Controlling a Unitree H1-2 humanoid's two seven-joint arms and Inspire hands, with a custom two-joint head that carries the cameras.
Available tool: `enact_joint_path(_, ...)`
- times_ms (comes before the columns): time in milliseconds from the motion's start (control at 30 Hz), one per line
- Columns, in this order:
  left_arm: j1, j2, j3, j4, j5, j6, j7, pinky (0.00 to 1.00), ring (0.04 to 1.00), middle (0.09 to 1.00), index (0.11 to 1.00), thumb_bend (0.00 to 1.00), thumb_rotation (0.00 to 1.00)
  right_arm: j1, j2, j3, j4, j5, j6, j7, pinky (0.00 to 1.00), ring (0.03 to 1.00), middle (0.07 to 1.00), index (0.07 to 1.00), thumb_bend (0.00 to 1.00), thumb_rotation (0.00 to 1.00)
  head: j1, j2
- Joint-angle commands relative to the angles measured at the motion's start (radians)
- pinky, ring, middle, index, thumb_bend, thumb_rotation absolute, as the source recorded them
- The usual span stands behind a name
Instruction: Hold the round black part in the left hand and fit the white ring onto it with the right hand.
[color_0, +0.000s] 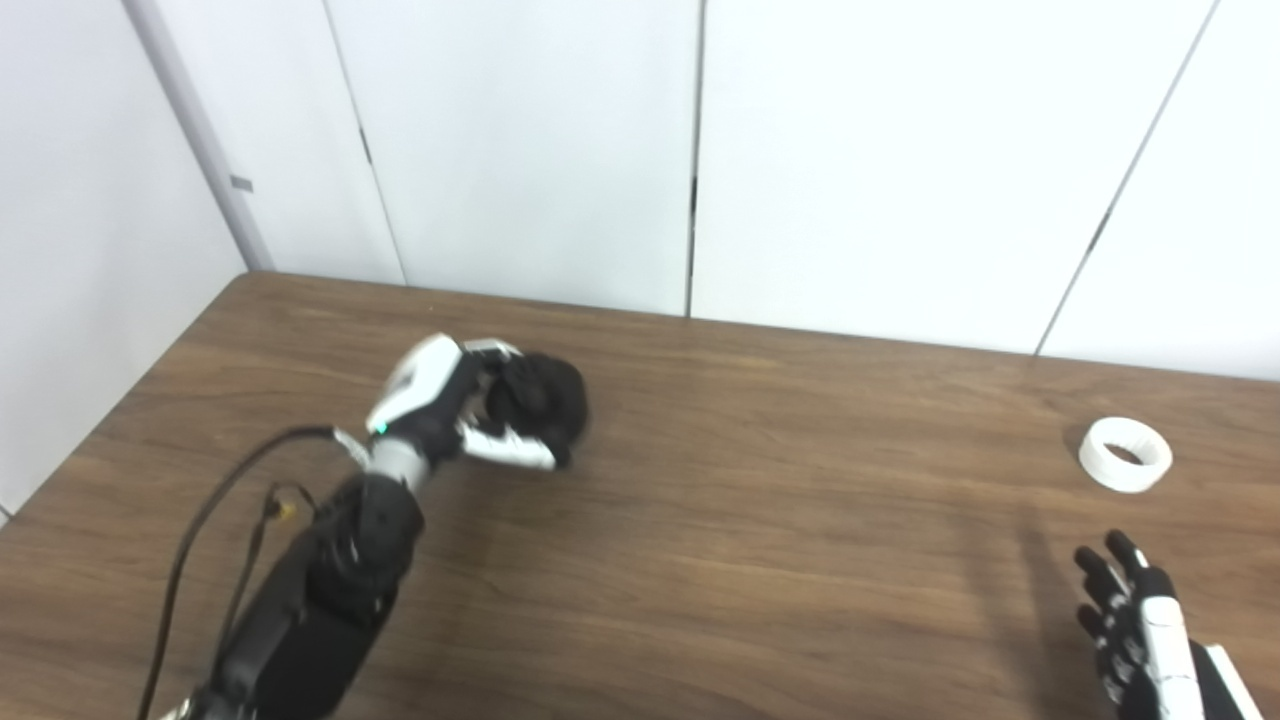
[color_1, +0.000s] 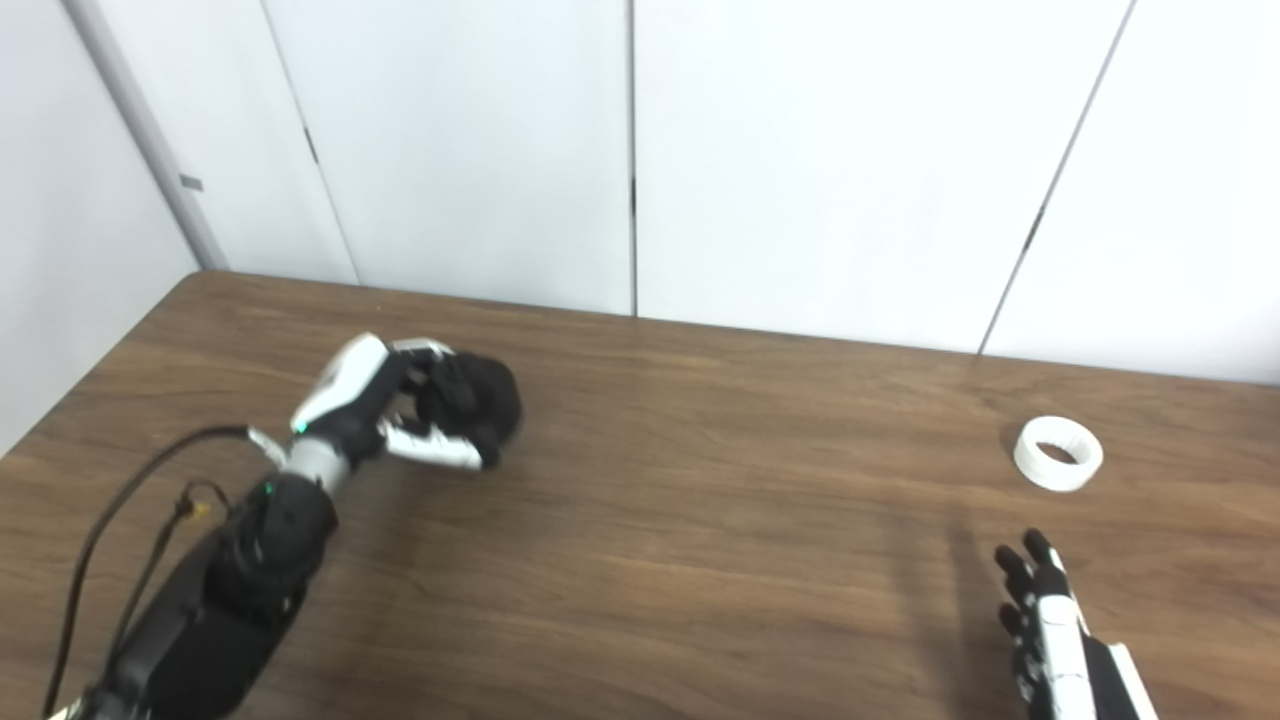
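Observation:
My left hand (color_0: 470, 405) is at the left middle of the table, its fingers closed around the round black part (color_0: 550, 400). The part is in the hand, lifted clear of the table. It also shows in the right eye view (color_1: 485, 400). The white ring (color_0: 1125, 453) lies flat on the table at the far right. My right hand (color_0: 1135, 625) is open and empty at the bottom right, fingers spread, a short way nearer to me than the ring and not touching it.
The brown wooden table (color_0: 750, 520) ends at white wall panels (color_0: 520, 150) behind. Black cables (color_0: 200, 520) trail from the left forearm over the table's left part. The table's left edge runs close by the left arm.

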Motion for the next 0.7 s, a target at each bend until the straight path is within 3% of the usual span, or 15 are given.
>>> enact_joint_path(0,-0.008,0.004,-0.008,-0.085,0.03,0.005,-0.021,0.82,0.875,0.775,0.483,0.52,0.05,-0.014,0.037,0.005,-0.019,-0.004,-0.054,-0.004,1.0,1.0,0.953,1.0,0.39,1.0,-0.015,0.007)
enact_joint_path(167,0.062,-0.02,-0.079,-0.219,0.109,0.0,-0.084,0.84,0.877,0.778,0.482,0.52,0.05,-0.015,0.041,0.021,-0.004,-0.008,-0.067,-0.01,1.0,0.982,0.933,1.0,0.45,1.0,-0.056,0.028)
enact_joint_path(233,0.097,-0.036,-0.115,-0.246,0.142,-0.036,-0.083,0.83,0.865,0.77,0.482,0.52,0.05,-0.017,0.045,0.03,-0.003,-0.01,-0.065,-0.011,1.0,0.982,0.931,1.0,0.46,1.0,-0.074,0.039)
enact_joint_path(300,0.127,-0.049,-0.145,-0.257,0.168,-0.076,-0.076,0.83,0.855,0.763,0.482,0.52,0.05,-0.019,0.048,0.039,-0.004,-0.017,-0.059,-0.017,1.0,0.985,0.932,1.0,0.47,1.0,-0.088,0.046)
enact_joint_path(367,0.156,-0.067,-0.168,-0.259,0.187,-0.115,-0.068,0.96,0.873,0.763,0.481,0.52,0.05,-0.021,0.052,0.049,-0.006,-0.032,-0.054,-0.027,1.0,0.979,0.924,1.0,0.49,1.0,-0.102,0.052)
enact_joint_path(400,0.175,-0.078,-0.187,-0.262,0.204,-0.129,-0.068,0.98,0.877,0.763,0.481,0.52,0.05,-0.023,0.055,0.053,-0.006,-0.04,-0.052,-0.032,1.0,0.977,0.922,1.0,0.49,1.0,-0.114,0.058)
enact_joint_path(667,0.254,-0.109,-0.29,-0.237,0.35,-0.249,-0.077,1.0,0.851,0.758,0.481,0.52,0.05,-0.035,0.059,0.087,-0.005,-0.074,-0.051,-0.057,1.0,0.959,0.899,0.991,0.55,1.0,-0.193,0.11)
